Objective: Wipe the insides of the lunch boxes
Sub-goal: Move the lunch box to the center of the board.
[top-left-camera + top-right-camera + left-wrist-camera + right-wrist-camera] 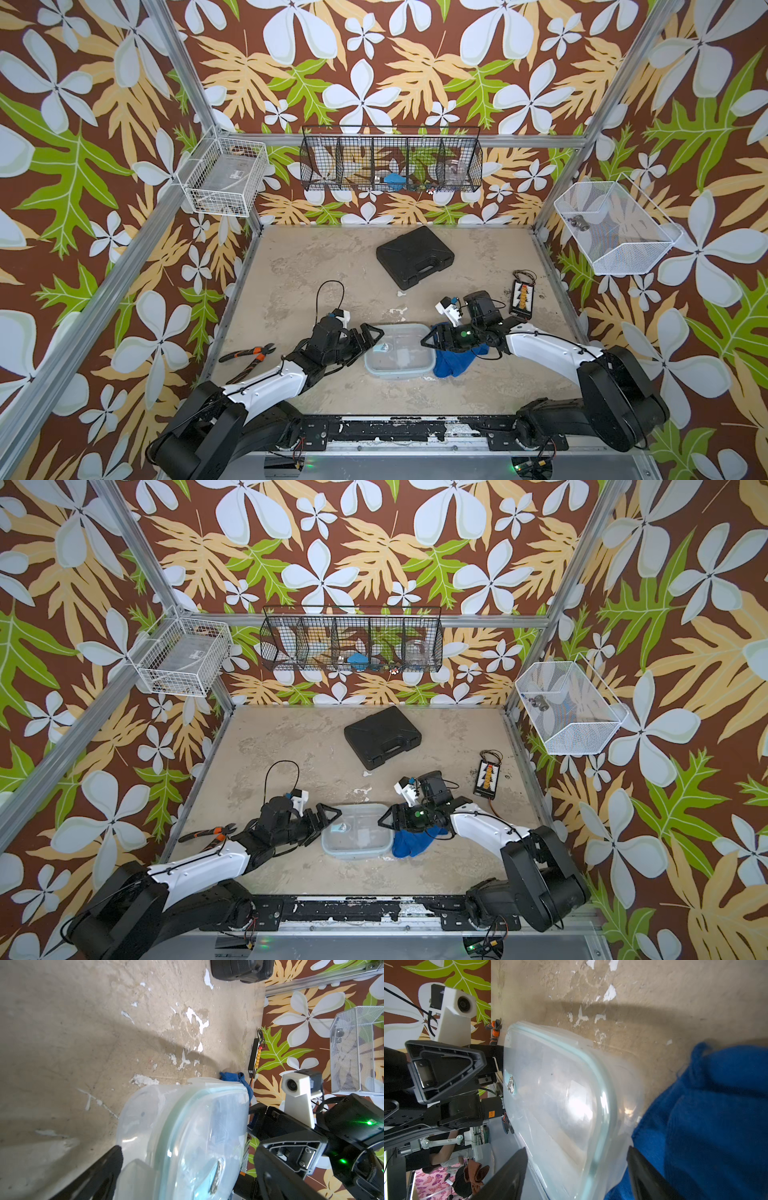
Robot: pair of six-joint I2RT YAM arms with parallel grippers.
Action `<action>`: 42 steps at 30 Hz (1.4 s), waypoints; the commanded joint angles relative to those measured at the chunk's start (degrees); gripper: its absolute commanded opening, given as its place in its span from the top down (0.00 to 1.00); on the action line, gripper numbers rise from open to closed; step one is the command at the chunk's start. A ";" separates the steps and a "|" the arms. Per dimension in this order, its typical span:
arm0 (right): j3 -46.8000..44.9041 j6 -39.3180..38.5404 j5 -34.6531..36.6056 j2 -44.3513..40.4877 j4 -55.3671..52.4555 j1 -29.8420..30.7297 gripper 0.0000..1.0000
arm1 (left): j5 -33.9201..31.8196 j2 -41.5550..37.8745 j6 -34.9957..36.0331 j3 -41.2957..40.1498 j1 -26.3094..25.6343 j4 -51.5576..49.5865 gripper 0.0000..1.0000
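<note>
The clear lunch box (399,357) (357,835) sits on the table near the front, between my arms. Its teal-rimmed lid is on, and the small teal tab (380,348) (207,1178) is at the box's left end. My left gripper (374,338) (189,1149) is wide open and straddles that left end, one finger over the lid and one low by the base. My right gripper (424,343) (577,1147) spans the right end of the box (560,1095), with its jaws wide apart and closed against lid and base. A blue cloth (451,363) (716,1105) lies on the table under the right gripper.
A black hard case (415,257) lies at the back middle of the table. Orange-handled pliers (249,355) rest at the left, and a small circuit board with wires (523,297) at the right. White wire baskets (224,176) (615,226) and a black one (390,162) hang on the walls.
</note>
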 commanded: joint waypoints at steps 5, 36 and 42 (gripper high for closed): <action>3.47 4.22 -1.10 4.38 7.65 0.21 0.24 | 1.19 5.98 -2.75 4.46 0.01 12.06 0.00; 21.96 -3.07 10.20 19.39 0.80 0.21 0.20 | 1.70 24.44 2.32 20.58 9.19 11.71 0.00; 23.21 -8.34 19.87 18.25 -6.09 0.21 0.13 | -0.84 23.84 3.15 21.53 10.21 6.22 0.00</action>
